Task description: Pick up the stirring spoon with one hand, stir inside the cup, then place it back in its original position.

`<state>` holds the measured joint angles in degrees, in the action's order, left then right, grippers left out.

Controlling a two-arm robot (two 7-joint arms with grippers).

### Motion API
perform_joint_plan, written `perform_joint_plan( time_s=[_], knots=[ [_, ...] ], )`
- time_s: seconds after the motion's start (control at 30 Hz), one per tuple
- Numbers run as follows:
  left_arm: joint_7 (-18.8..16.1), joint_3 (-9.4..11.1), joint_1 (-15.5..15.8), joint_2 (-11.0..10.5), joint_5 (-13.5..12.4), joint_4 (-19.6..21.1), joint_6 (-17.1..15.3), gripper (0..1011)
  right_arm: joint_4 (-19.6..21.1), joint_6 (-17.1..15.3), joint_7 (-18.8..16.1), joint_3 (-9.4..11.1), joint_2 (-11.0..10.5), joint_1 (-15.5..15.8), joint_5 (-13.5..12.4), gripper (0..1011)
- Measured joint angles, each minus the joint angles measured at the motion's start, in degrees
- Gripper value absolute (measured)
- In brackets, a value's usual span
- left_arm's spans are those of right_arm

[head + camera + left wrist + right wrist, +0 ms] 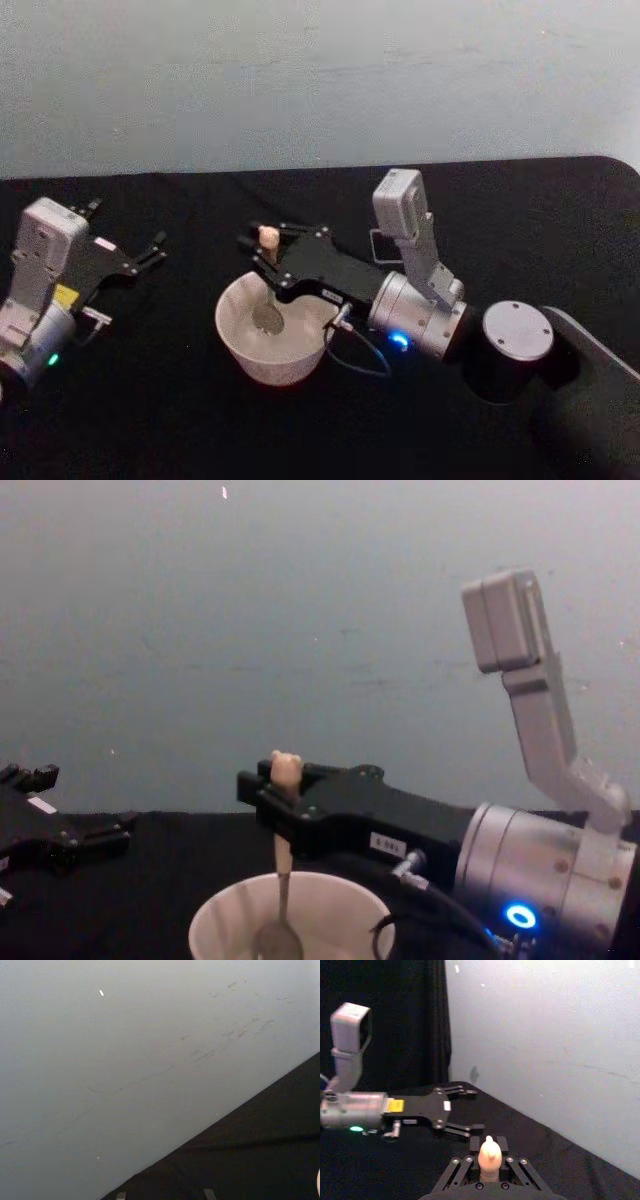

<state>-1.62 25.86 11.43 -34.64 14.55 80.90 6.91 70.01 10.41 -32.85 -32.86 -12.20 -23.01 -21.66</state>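
The stirring spoon [268, 238] stands upright, its bear-head top [286, 767] above the fingers and its metal bowl [277, 941] down inside the cup [236, 334]. My right gripper [264, 254] is shut on the cream handle just under the bear head [490, 1155], directly above the cup [222, 917]. The cup is wide, round and cream-white, near the middle of the black table. My left gripper [152, 250] rests open at the left, apart from the cup; its spread fingers [469, 1127] face the back wall. The original position is out of view.
A black cloth [180, 420] covers the table, and a pale wall [320, 80] rises behind its far edge. My right arm's dark round joint [515, 345] sits to the right of the cup. A thin cable [360, 362] loops beside the cup.
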Motion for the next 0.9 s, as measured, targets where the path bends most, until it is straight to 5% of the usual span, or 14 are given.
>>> perform_joint_plan(
  time_s=[0.9],
  knots=[
    [0.00,0.00,0.00,0.00,0.00,0.00,0.00,1001,0.34,-0.98,0.38,2.43,-1.07,1.04,0.41,208]
  ],
)
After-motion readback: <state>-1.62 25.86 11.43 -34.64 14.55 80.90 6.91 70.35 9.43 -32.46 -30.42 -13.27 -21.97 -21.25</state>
